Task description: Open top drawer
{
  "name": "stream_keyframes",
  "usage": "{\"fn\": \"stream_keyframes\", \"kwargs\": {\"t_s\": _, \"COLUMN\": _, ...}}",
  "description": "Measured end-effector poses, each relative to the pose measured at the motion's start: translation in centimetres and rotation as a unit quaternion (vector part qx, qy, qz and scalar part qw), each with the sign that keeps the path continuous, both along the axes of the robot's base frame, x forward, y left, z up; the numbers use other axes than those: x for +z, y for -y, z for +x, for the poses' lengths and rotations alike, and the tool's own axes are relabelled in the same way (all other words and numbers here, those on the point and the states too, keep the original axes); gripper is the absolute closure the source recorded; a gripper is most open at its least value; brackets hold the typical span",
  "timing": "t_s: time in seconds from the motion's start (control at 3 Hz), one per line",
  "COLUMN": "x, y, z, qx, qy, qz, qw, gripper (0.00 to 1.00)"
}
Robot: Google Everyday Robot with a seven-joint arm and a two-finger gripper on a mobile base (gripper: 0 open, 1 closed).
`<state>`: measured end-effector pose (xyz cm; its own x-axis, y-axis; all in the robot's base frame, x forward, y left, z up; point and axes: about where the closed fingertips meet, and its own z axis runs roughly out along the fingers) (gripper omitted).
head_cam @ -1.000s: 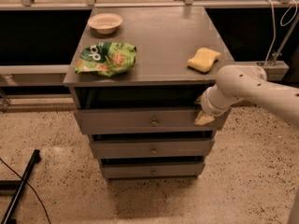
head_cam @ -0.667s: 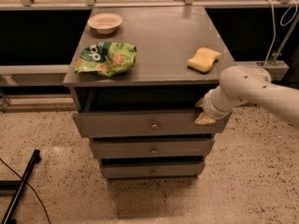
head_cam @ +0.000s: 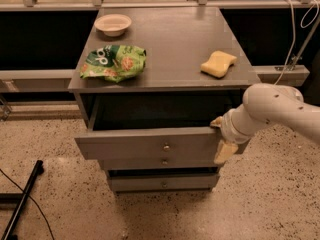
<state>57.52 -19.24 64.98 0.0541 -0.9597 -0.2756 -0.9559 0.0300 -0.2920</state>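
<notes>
The top drawer (head_cam: 145,143) is a grey wooden front with a small brass knob (head_cam: 166,146). It stands pulled partly out of the grey cabinet (head_cam: 170,44), with a dark gap open behind it. My gripper (head_cam: 221,136) is at the right end of the drawer front. One tan finger (head_cam: 217,121) sits over its top edge and the other (head_cam: 225,152) hangs below it, and the gripper is opening to let go of that end. My white arm (head_cam: 275,109) reaches in from the right.
On the cabinet top lie a white bowl (head_cam: 113,24), a green snack bag (head_cam: 114,62) and a yellow sponge (head_cam: 218,64). Two lower drawers (head_cam: 164,162) stand less far out. A black pole (head_cam: 22,204) lies on the speckled floor at the left. Cables (head_cam: 295,29) hang at the right.
The top drawer has slid further out towards the camera, widening the dark gap behind it. My gripper has moved along with its right end.
</notes>
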Motion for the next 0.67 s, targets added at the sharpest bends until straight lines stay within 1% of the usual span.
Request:
{"fn": "stream_keyframes", "kwargs": {"t_s": 0.33, "x": -0.01, "y": -0.03, "z": -0.46, "qx": 0.001, "qy": -0.001, "qz": 0.001, "qw": 1.0000, "gripper": 0.00}}
{"fn": "stream_keyframes", "kwargs": {"t_s": 0.67, "x": -0.01, "y": -0.03, "z": -0.46, "qx": 0.001, "qy": -0.001, "qz": 0.001, "qw": 1.0000, "gripper": 0.00}}
